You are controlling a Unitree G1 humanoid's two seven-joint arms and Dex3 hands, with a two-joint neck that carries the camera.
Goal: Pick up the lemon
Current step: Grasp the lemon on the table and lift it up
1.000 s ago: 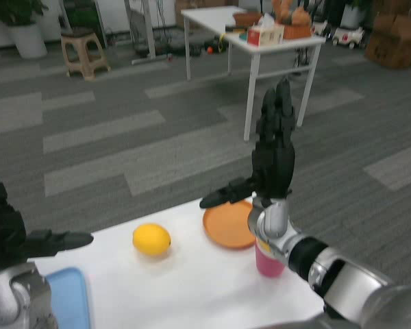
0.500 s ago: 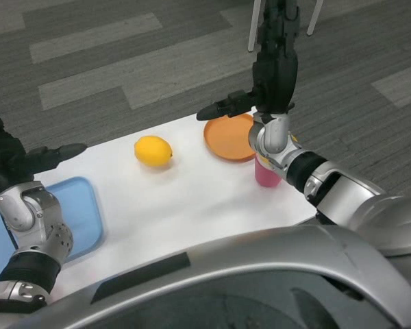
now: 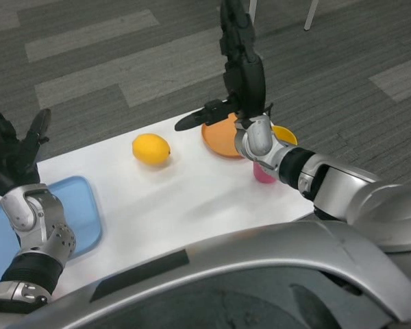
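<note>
- lemon [image 3: 151, 149] sits on the white table [image 3: 192, 199], free, nothing touching it (upright-ish, long axis roughly left-right)
- right hand [image 3: 236, 82] is raised above the table, just right of the lemon and over the near edge of the orange plate [image 3: 222, 139]; fingers extended upward, thumb sticking out toward the lemon, holding nothing
- left hand [image 3: 14, 154] is well left of the lemon, fingers spread apart, also empty, above the blue tray [image 3: 75, 212]
- pink cup [image 3: 266, 169] with a yellow top stands right of the lemon, nearer than the plate, partly hidden behind the right wrist
- step in hand, my read: approach phase, no grasp yet; right hand looks like the one going for the lemon (closer, thumb pointing at it)
- next move calls for: right hand shifting left past the plate rim, dropping to lemon height, fingers wrapping round its middle, then lifting
- watch-out: round fruit may roll if nudged by the thumb before the fingers close
</note>
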